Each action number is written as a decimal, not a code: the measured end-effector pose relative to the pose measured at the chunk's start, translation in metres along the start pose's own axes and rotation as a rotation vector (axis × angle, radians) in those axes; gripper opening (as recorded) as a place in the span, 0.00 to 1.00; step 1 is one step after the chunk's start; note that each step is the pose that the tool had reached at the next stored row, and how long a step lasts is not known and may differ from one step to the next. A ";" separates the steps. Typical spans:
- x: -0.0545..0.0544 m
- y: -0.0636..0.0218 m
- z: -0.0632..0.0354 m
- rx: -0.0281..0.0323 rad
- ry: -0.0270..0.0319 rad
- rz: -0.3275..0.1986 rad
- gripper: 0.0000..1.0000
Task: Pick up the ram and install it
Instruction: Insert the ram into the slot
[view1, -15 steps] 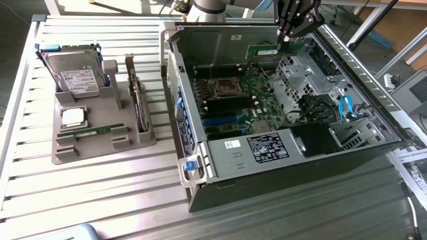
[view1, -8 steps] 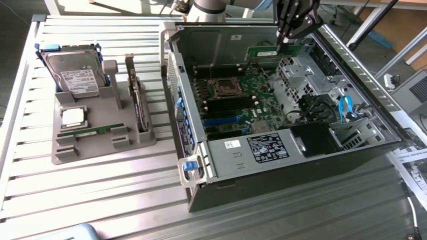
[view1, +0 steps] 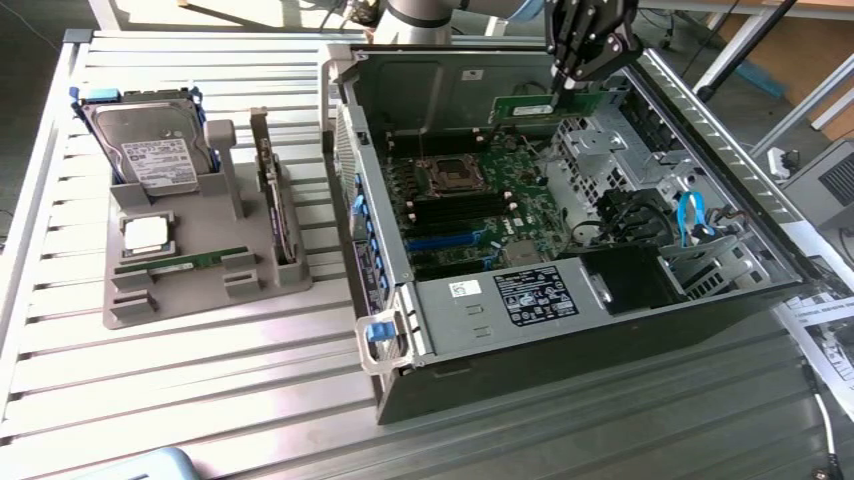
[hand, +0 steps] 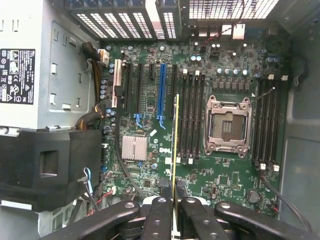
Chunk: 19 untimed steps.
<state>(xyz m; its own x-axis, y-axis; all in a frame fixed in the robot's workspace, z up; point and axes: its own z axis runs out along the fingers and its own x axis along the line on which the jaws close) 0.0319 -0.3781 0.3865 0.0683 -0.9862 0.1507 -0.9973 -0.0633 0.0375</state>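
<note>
One open case (view1: 561, 370) lies on its side, motherboard (hand: 150, 100) bare inside. My gripper (hand: 175, 202) hangs above the board, fingers pinched narrow on the ram (hand: 175, 135). I see the ram edge-on, held off the board, near the black memory slots (hand: 192, 115) beside the empty socket (hand: 227, 125).

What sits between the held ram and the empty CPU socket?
In the wrist view, a bank of black memory slots lies between the ram, gripped edge-on, and the CPU socket.
</note>
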 end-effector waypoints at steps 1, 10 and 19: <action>0.000 0.0000 0.0004 0.0000 0.0000 0.000 0.14; -0.001 -0.0002 0.0044 0.0000 0.0000 0.000 0.14; -0.001 -0.0003 0.0082 0.0000 0.0000 0.000 0.14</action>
<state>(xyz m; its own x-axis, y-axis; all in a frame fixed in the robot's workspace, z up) 0.0319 -0.3780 0.3782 0.0683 -0.9862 0.1507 -0.9973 -0.0633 0.0375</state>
